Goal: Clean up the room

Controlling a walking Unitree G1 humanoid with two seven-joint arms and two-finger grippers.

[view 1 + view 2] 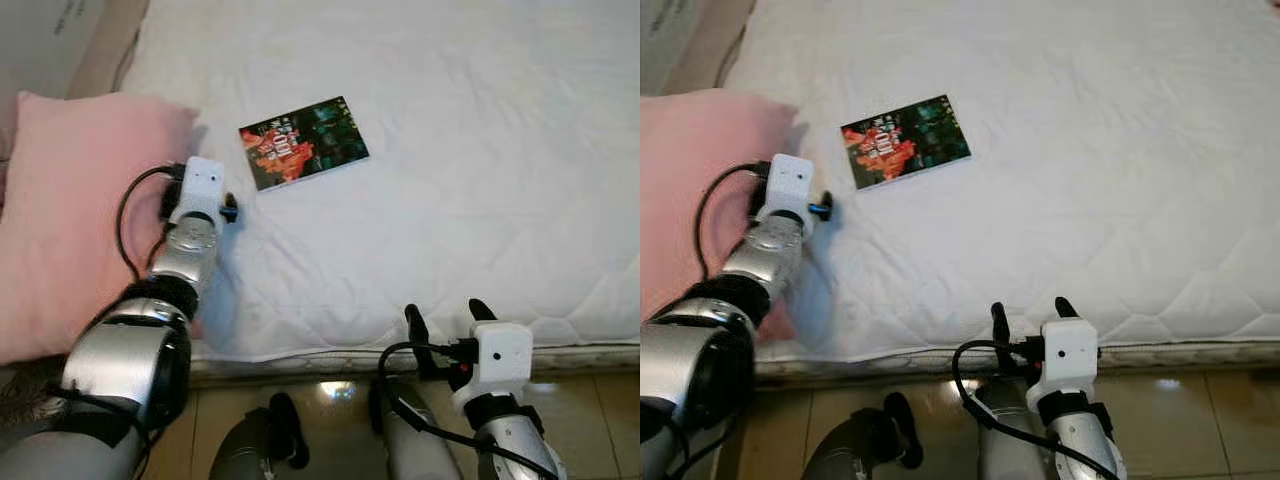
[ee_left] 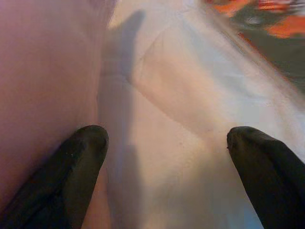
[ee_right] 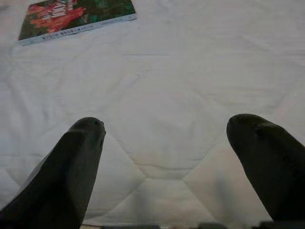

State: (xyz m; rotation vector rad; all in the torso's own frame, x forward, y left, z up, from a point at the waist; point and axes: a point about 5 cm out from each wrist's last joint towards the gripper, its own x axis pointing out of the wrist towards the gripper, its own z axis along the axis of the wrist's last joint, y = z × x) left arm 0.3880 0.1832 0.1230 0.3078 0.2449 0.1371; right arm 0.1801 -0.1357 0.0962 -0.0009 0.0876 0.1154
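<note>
Book, dark green and red cover, lies flat on the white quilted mattress, slightly skewed, just beside the pink pillow at the mattress's left side. Left pincer low over the sheet at the pillow's edge, fingers spread, one against the pillow, holding nothing. Right pincer at the mattress's near edge, fingers spread, empty, well apart from the book. Tiled floor below.
</note>
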